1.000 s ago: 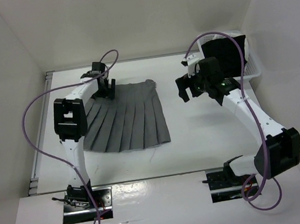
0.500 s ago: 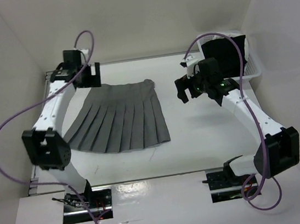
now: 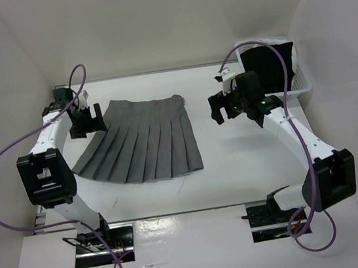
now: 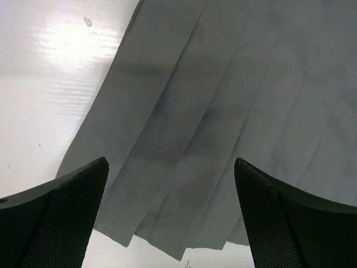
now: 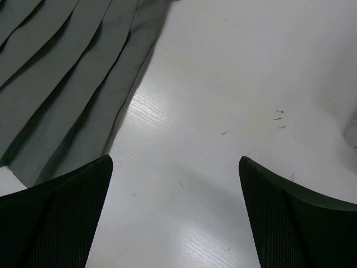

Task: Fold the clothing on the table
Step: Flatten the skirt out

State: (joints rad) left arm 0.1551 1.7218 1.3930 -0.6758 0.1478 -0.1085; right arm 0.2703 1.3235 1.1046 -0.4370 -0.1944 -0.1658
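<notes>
Lying flat on table (image 3: 235, 159), left of centre: grey pleated skirt (image 3: 144, 142), fanned out, waistband at far end. Hovering over skirt's left edge: left gripper (image 3: 89, 122), jaws spread, empty. Hovering right of skirt: right gripper (image 3: 222, 109), jaws spread, empty. Far right: basket (image 3: 305, 85) holding black garment (image 3: 268, 66).

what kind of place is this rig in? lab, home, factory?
Most likely a lab test cell: blank white walls box in a white table, left arm and right arm bolted at its near edge, one grey skirt laid out.
</notes>
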